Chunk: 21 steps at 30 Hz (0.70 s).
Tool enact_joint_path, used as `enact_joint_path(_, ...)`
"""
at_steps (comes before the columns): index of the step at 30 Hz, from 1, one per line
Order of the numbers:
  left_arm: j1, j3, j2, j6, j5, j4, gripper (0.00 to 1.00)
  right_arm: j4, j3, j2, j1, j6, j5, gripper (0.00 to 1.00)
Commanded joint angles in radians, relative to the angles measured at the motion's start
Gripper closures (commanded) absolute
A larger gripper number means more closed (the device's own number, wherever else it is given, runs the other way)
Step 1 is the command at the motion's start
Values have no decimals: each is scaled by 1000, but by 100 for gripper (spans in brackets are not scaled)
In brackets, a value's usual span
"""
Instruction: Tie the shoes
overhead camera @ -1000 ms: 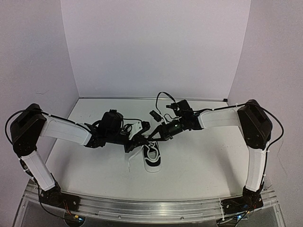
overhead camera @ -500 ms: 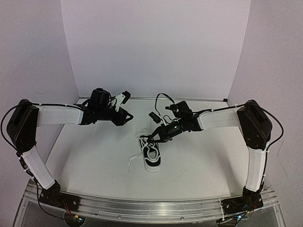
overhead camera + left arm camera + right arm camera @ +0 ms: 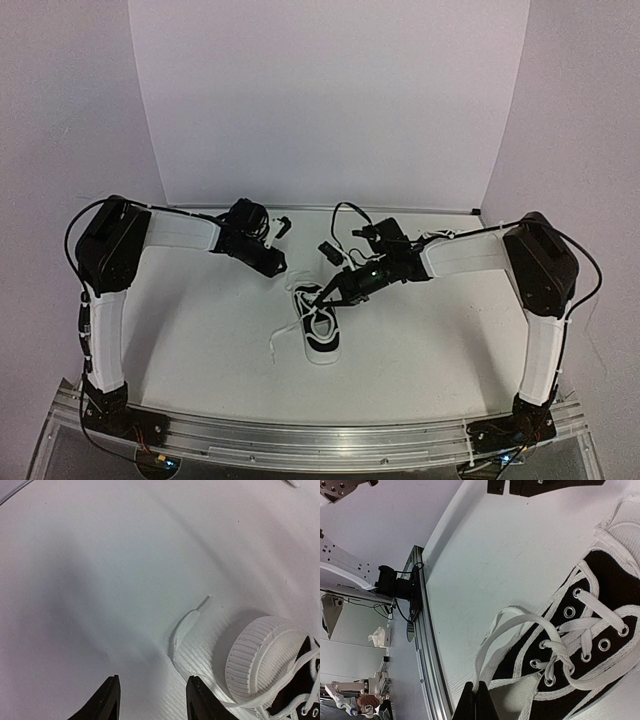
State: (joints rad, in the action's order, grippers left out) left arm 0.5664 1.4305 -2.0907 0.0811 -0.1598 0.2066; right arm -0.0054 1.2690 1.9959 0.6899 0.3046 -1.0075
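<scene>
White counter (image 3: 420, 340), pale lilac walls (image 3: 330, 100) on three sides. Only one shoe (image 3: 322, 337) shows: a black low sneaker with a white sole, lying flat on the counter between the two arms. Right hand (image 3: 324, 293) is at the middle of the shoe, just above it. Its wrist view shows the fingers pressed together on a white lace (image 3: 506, 625) that rises in a loop from the eyelets (image 3: 568, 612) to the fingertips, so it reads as pinched on that lace. Left hand (image 3: 272, 262) is off the shoe's far left, apart from it, with its fingers (image 3: 107, 702) spread a moderate way and nothing between them. Ahead of it a loose lace end (image 3: 184, 630) lies curved on the counter, just beside the ribbed toe cap (image 3: 260, 657). Handling, as judgement: the shoe looks light and will likely slide or tip if a lace is pulled hard with nothing pinning it. The laces are flat, soft and limp and keep no shape, so a loop will collapse once let go. The hard tip looks slick and narrow, so it is better to grip the flat weave a little back from it. The lace end lies flush on the counter, so the fingers need to straddle it and come down to the surface. Rubber toe cap and sole are the firm parts, fit for bracing. The canvas sides would give under pressure.
</scene>
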Motion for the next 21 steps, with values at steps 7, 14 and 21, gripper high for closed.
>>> enact_joint_path(7,44,217,-151,117,40,121,52,20,-2,-46,4,-12,10,100)
enact_joint_path(14,59,352,-254,172,94,250,61,20,1,-42,4,-13,10,100)
enact_joint_path(21,44,184,-130,95,143,262,98,21,2,-39,5,-19,9,100)
